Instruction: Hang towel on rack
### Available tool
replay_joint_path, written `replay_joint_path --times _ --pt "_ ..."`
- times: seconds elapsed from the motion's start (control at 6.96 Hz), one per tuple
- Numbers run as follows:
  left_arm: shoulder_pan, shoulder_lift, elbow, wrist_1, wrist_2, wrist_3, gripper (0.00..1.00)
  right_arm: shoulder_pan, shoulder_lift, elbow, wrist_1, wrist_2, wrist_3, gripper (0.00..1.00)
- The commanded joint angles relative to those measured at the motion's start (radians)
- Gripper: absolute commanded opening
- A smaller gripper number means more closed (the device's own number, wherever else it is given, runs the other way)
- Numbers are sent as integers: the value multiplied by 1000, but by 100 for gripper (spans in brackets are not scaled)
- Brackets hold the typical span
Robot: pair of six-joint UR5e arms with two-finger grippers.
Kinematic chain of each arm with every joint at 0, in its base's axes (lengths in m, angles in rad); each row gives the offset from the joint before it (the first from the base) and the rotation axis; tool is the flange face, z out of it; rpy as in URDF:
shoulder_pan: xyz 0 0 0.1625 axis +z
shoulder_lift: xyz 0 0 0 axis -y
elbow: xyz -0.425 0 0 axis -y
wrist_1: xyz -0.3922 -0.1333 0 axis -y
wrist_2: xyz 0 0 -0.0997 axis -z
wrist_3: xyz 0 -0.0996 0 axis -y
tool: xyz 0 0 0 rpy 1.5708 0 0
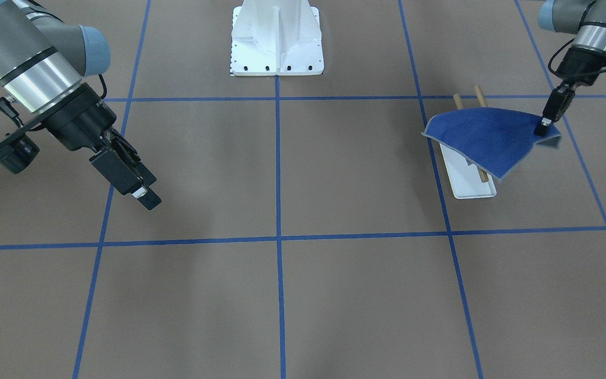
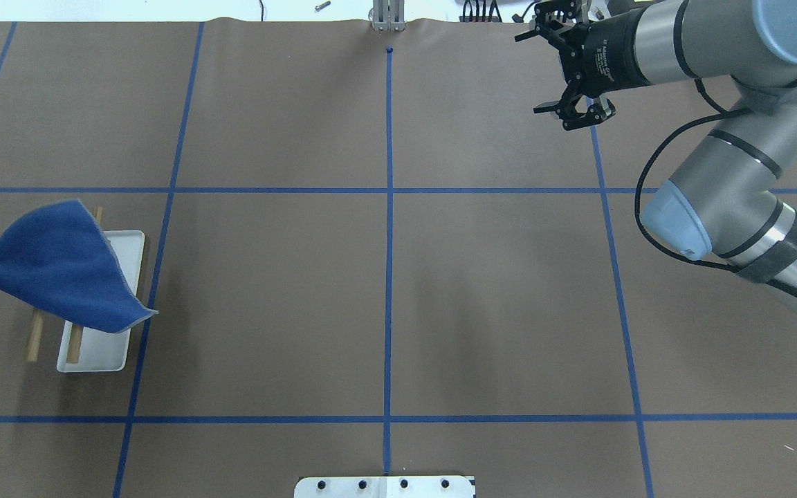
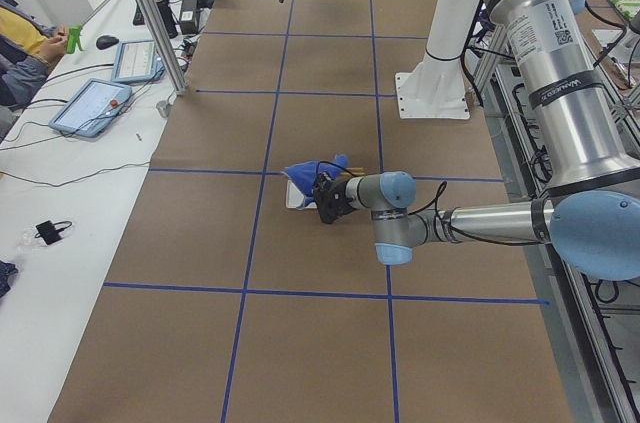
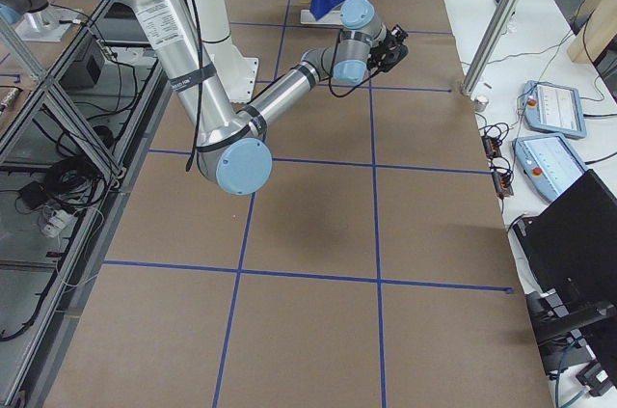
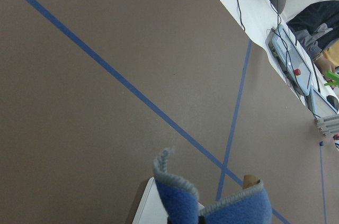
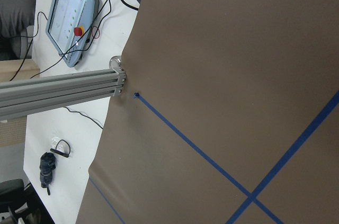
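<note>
Towel (image 2: 52, 266), royal blue with a thin grey hem, draped across the two wooden rods (image 2: 34, 339) of the rack (image 2: 104, 349) on the robot's left side of the table (image 2: 385, 290). Its long axis crosses the rods. One corner is lifted on the outer side, pinched between the closed fingers of the left gripper (image 1: 542, 129). The opposite corner points toward the table's centre and hangs just past the tray's inner edge. From there the hem rises in a curve toward the rods' far ends.

The rack's long axis runs from the robot's side toward the operators' side, slightly skewed to the blue tape lines (image 2: 389, 207). Rod ends show beyond the cloth at both ends, and the near part of the white tray base lies uncovered. One tape line passes just beside the tray on its inner side, and bare brown surface extends from there to the centre line.

The white pedestal (image 1: 276, 42) stands well apart at mid-table. The right gripper (image 2: 568, 114) hangs above the far right quarter, jaws apart and holding nothing.
</note>
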Motion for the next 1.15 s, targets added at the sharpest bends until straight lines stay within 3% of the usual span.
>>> replay_joint_path --times 0.0,0.58,0.86,1.01 --pt "0 1 23 0 19 0 98 -11 0 -5 0 -21 0 100" --pt "-5 -2 39 0 17 19 98 5 -11 -7 -9 -16 -68 100" --pt "-122 -27 43 23 -37 373 99 71 -39 1 -102 20 -292 100" --pt "-168 -31 64 91 -51 527 98 131 -103 -1 -103 95 -430 100"
